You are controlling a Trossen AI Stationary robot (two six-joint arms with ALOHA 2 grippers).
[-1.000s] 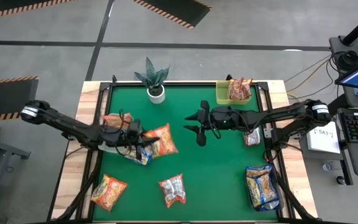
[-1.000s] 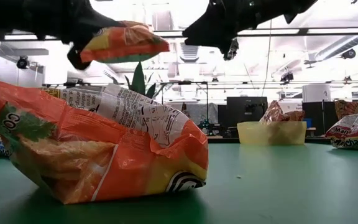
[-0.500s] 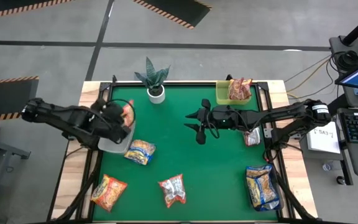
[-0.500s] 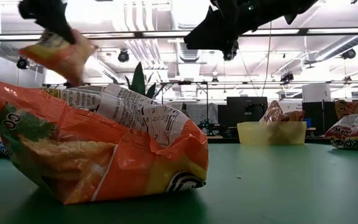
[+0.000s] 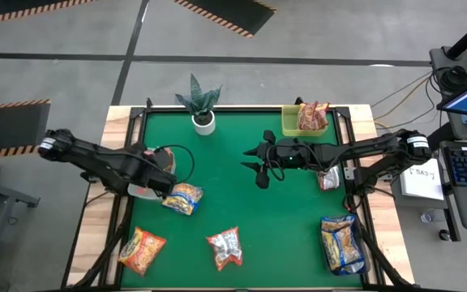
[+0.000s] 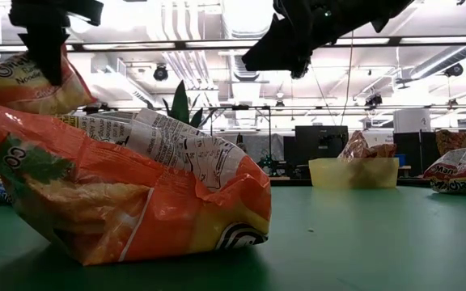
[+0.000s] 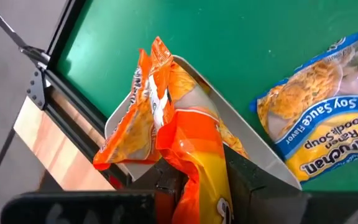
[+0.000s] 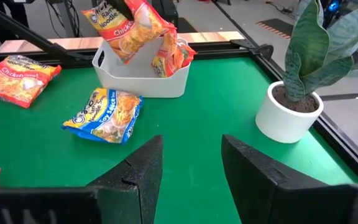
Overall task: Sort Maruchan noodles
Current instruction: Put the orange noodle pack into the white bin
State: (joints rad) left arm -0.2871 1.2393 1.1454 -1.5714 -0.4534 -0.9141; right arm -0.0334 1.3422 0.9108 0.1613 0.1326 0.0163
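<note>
My left gripper is shut on an orange-red noodle packet above a white bin at the table's left edge. Another orange packet leans inside the bin. A yellow-and-blue packet lies flat on the mat beside the bin. An orange packet and a red-silver one lie near the near edge. My right gripper hovers open over the middle of the table, touching nothing. The low view is half filled by a close orange packet. My left gripper pinches the orange-red packet by one end between its two fingers, coming from above and pointing down. The packet hangs tilted below the fingers, lifted clear of the mat, with its free end over the bin.
A lime-green tray holding a packet sits at the far right. A potted plant stands at the far edge. A stack of yellow-and-blue packets and a red-silver packet lie along the right edge. The mat's middle is bare.
My left gripper has carried the orange-red packet from beside the yellow-and-blue packet toward the table's left edge, to above the white bin. It has tipped downward, so the packet now hangs below it instead of lying level. The right gripper has kept still.
</note>
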